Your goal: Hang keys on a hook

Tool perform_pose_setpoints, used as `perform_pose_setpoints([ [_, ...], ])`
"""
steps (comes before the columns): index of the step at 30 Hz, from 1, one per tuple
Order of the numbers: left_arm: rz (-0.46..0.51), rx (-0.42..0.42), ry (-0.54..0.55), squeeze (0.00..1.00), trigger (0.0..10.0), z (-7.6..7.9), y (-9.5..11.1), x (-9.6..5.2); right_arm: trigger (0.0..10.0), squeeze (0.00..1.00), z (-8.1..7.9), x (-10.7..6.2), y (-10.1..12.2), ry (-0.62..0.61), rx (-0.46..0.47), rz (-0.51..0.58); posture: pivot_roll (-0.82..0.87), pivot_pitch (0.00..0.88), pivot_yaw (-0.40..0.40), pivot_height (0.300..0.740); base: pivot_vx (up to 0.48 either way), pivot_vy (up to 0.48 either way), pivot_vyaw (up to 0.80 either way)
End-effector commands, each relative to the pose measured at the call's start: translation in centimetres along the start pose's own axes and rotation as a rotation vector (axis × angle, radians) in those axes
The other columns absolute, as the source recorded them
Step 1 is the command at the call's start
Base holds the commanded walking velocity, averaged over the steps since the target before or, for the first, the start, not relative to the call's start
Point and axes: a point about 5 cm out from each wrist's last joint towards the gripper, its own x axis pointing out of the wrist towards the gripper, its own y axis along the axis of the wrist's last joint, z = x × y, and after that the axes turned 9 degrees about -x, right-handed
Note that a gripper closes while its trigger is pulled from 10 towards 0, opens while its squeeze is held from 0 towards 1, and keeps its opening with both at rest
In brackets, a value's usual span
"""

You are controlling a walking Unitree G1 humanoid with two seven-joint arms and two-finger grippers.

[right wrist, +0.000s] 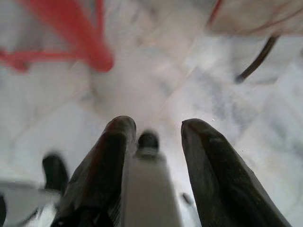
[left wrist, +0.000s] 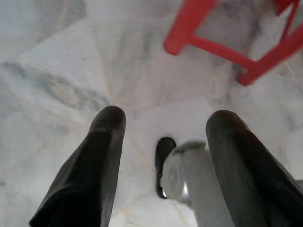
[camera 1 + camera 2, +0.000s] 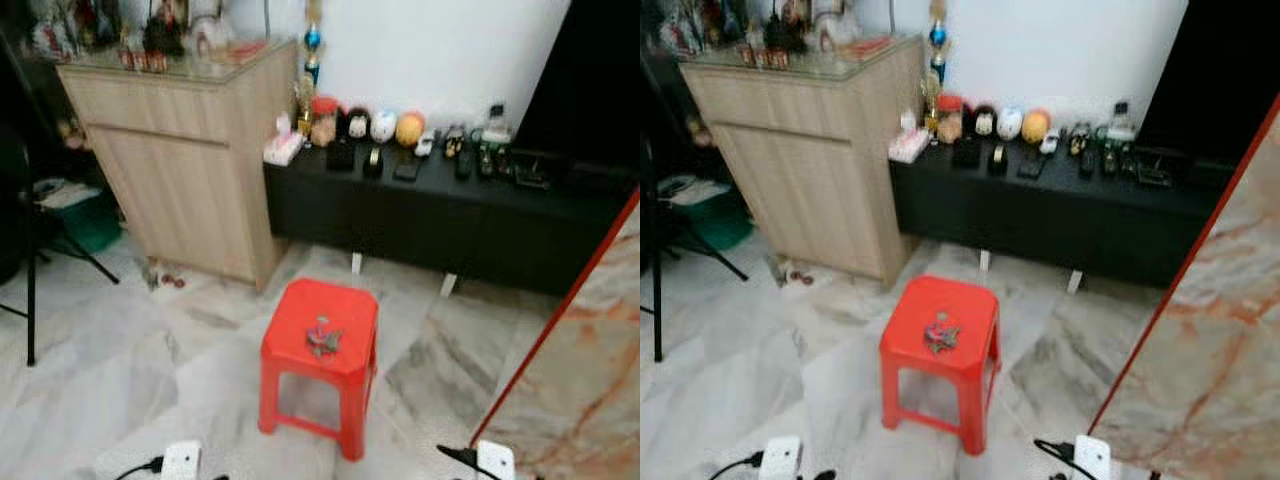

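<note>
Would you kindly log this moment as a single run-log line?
keys: on red stool | left gripper: open, empty, above floor | right gripper: open, empty, above floor | phase: approaching stool

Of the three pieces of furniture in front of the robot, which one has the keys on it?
The red plastic stool, nearest the robot: the keys lie on its seat. The wooden cabinet and the long black bench stand behind it, by the wall.

red stool [image 3: 320, 325], grey-veined white marble floor [image 3: 120, 370].
</note>
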Motion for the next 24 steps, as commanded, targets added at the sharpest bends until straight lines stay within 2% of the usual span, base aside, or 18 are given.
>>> perform_pose_setpoints([
  [1,-0.016,-0.006,0.007,0.0,10.0,-0.12,-0.63,-0.17,10.0,0.0,0.3,0.05,0.72,-0.007,-0.015,0.025,0.1,0.047,-0.017,0.74,0.0,0.412,0.0],
  [14,-0.013,-0.008,0.013,0.0,10.0,-0.22,-0.71,-0.22,10.0,0.0,0.25,0.07,1.08,-0.003,-0.018,0.041,0.1,0.055,-0.019,0.74,0.0,0.367,0.0],
  [24,-0.003,-0.009,0.01,0.0,10.0,-0.19,-0.68,-0.24,10.0,0.0,0.35,0.06,1.11,-0.008,-0.013,0.045,0.1,0.059,-0.02,0.74,0.0,0.0,0.0],
])
